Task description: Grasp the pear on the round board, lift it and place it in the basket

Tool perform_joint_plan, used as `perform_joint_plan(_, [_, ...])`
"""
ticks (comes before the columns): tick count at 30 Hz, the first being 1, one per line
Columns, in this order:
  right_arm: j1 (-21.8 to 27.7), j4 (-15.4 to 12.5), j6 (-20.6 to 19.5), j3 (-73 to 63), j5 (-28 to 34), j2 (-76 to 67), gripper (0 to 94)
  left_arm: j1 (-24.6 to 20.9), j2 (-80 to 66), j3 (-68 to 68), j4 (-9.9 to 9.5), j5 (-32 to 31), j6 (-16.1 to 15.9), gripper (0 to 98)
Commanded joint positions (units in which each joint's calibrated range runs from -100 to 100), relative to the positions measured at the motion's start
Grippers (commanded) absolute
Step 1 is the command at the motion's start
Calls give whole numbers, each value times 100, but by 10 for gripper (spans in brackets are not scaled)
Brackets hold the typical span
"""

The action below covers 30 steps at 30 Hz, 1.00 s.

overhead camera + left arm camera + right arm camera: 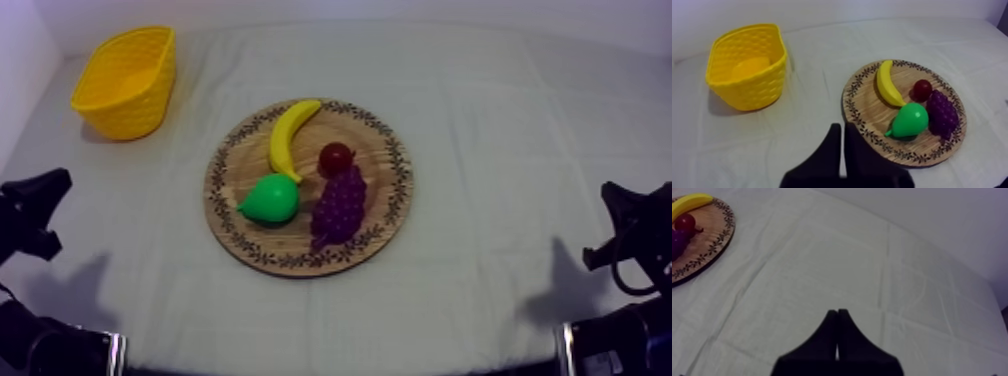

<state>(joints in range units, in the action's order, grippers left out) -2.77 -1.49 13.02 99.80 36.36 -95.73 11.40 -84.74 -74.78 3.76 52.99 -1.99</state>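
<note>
A green pear (270,199) (911,120) lies on the round wooden board (385,215) (864,107), on its near left part. Around it on the board are a banana (290,135) (887,84), a small red fruit (335,157) (922,89) and purple grapes (339,205) (942,112). The yellow basket (127,80) (747,66) stands at the far left, with nothing in it. My left gripper (40,195) (841,131) is raised at the left, shut, short of the board. My right gripper (618,205) (837,313) hangs well above the table at the right, shut, over bare cloth.
The grey-white cloth (500,130) covers the table, with wide bare stretches right of the board and between board and basket. The board's edge (719,243) with banana and red fruit lies far from my right gripper. A pale wall (932,213) runs behind the table.
</note>
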Motion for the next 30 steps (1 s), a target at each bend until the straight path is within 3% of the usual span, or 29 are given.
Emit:
perform_joint_plan(1, [1, 0, 0, -2, 2, -3, 4, 2, 520, 901, 9, 315, -32, 0])
perform_joint_plan(14, [1, 0, 0, -2, 2, -3, 4, 306, 3391, 4887, 0, 2650, -261, 0])
perform_joint_plan(23, [1, 0, 0, -2, 2, -3, 4, 778, 4762, 5819, -153, 3335, -254, 0])
perform_joint_plan(30, [1, 0, 0, -2, 2, -3, 4, 1156, 5867, 6442, -182, 4063, -458, 0])
